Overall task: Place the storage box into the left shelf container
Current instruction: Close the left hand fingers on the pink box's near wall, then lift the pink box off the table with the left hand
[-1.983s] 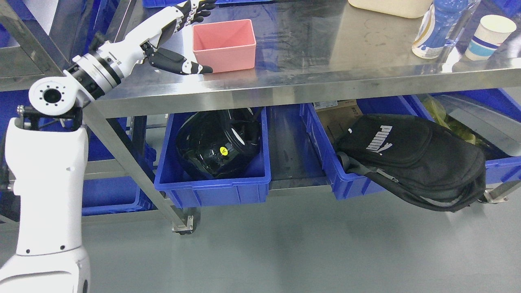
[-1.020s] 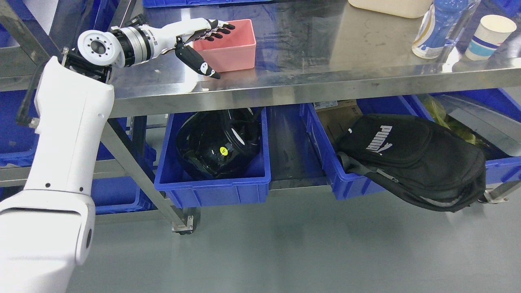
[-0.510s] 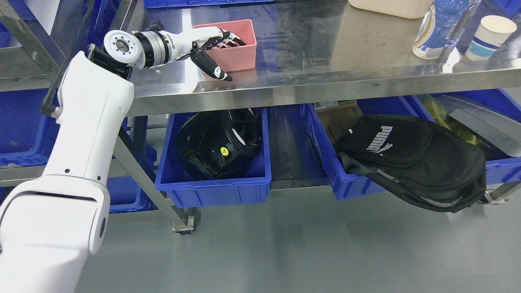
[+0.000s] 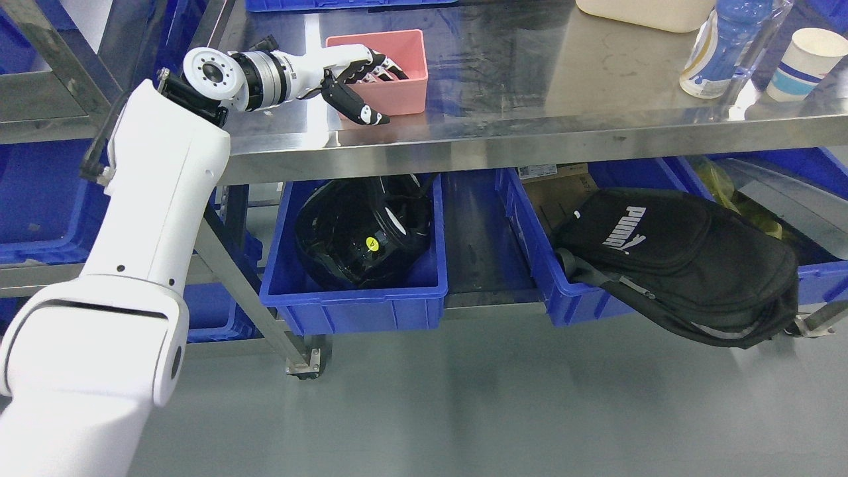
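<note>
Standing below the steel bench, the blue plastic shelf bin holding a black helmet waits. Above, the robot's white left hand straddles the pink rectangular storage box, fingers inside, thumb outside, not visibly clamped. Grasping looks underway; next it must pinch, lift.

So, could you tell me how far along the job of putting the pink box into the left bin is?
Early stage. Done: the left hand has reached the pink box on the steel table. In hand: its fingers dip inside the box and the thumb lies outside the near wall, though a firm grip isn't clear. Left: lifting the box and lowering it into the left bin, which already holds a black helmet.
</note>
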Motion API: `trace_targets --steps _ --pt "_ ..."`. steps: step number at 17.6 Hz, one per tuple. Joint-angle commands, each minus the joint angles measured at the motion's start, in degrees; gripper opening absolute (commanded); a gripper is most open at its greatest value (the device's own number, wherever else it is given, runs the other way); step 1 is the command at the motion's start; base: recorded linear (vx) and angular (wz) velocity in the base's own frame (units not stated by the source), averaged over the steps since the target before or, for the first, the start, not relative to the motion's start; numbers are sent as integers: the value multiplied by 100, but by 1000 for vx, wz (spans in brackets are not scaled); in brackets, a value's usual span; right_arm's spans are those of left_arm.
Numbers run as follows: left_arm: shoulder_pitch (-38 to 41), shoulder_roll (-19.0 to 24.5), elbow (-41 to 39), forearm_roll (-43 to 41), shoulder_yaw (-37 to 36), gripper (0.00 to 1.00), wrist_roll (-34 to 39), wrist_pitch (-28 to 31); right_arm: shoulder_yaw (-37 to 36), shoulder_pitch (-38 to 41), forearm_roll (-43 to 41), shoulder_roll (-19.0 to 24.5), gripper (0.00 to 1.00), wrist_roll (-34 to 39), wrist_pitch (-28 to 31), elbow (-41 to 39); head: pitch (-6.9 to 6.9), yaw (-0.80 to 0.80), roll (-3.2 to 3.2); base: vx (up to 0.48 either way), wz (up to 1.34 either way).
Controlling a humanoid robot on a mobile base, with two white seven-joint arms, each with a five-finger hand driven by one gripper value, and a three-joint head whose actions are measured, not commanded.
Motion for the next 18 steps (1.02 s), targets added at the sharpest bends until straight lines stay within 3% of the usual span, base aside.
trace_targets --steps 1,4,6,11,18 --pt "-31 -94 298 -10 304 36 162 -10 0 44 -18 -100 100 4 -4 -100 0 0 0 -7 22" --pt "-22 -103 298 -10 769 10 198 -324 0 44 -18 -100 100 4 -4 -100 0 0 0 -8 36" --pt "-22 -94 298 -1 928 1 207 -597 0 44 -18 -100 100 4 -4 -100 0 0 0 -9 46" --pt "-31 -85 219 -1 1096 1 540 -1063 0 44 -9 -100 100 4 -4 -100 0 0 0 -7 36" --pt "-84 -226 -650 78 2202 1 681 -1231 0 44 -18 -100 100 4 -4 -100 1 0 0 5 -31"
